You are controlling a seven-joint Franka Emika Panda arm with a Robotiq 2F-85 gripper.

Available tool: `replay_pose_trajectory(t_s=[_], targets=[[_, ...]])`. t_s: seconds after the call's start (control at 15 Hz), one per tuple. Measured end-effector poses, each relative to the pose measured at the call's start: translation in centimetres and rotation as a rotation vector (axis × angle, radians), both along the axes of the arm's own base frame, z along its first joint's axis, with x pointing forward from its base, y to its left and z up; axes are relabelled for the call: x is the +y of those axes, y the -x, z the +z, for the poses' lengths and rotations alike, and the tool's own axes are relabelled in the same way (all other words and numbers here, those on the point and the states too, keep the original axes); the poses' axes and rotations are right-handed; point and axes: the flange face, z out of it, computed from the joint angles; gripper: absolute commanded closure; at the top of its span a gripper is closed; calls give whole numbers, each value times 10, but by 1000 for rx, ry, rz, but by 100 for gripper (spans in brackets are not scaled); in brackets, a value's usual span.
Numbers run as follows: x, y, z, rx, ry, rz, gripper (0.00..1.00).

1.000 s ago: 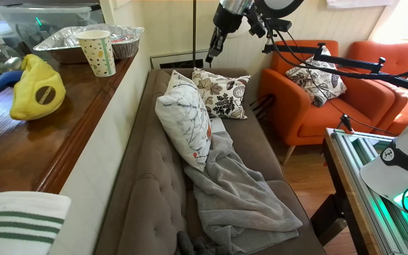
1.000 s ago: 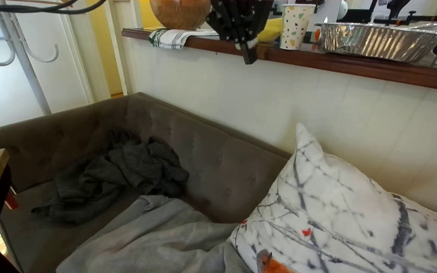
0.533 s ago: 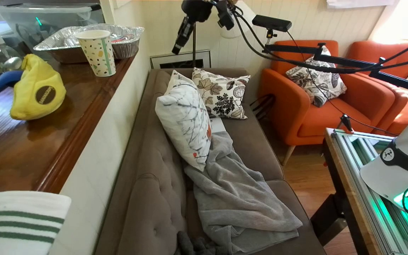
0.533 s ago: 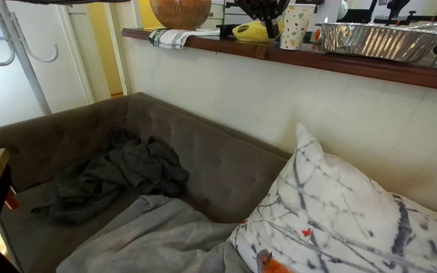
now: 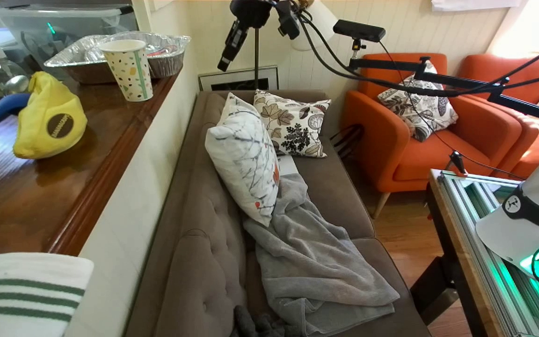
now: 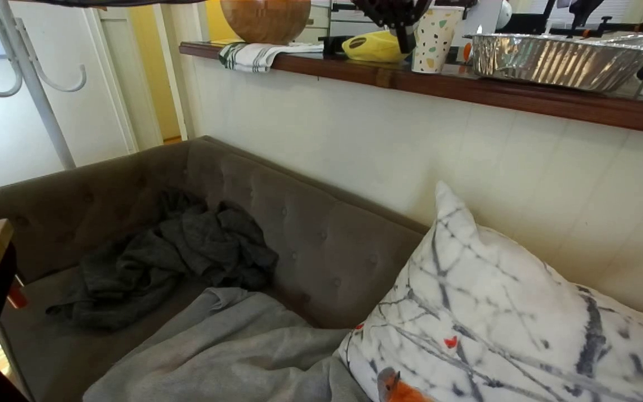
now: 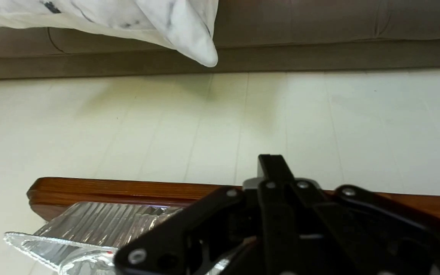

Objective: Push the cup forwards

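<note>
The cup [image 5: 130, 70] is cream-white with speckles and stands upright on the wooden counter. It also shows in an exterior view [image 6: 436, 42], and it is out of view in the wrist view. My gripper [image 5: 223, 64] is in the air above the sofa's far end, on the sofa side of the counter and apart from the cup. In an exterior view my gripper [image 6: 407, 46] overlaps the cup's near-left edge, but contact is not shown. In the wrist view the gripper's fingers [image 7: 271, 157] are pressed together with nothing between them.
A foil tray [image 5: 169, 61] sits beside the cup; it also shows in the wrist view [image 7: 94, 225]. A yellow bag [image 5: 52, 121] and a striped towel [image 5: 21, 290] lie on the counter [image 5: 110, 159]. A sofa [image 5: 194, 210] with pillows runs along the wall below.
My gripper has moved towards the counter side, leftward in an exterior view and rightward and up in an exterior view, with little motion in the last half second. The cup has not moved.
</note>
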Motion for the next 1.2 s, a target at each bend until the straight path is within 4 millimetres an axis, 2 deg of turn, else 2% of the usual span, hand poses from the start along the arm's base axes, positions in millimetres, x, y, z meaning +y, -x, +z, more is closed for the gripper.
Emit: replay_pose_trajectory(t_s=[0.2,0.47,0.8,1.2], targets=[[-1,-9,-3,-8,13,17,100],[-3,-39,-12,-45,43,94,100],[14,-76,-14,-151,-31,289,100],[13,-96,-18,-201,-131,405,100]])
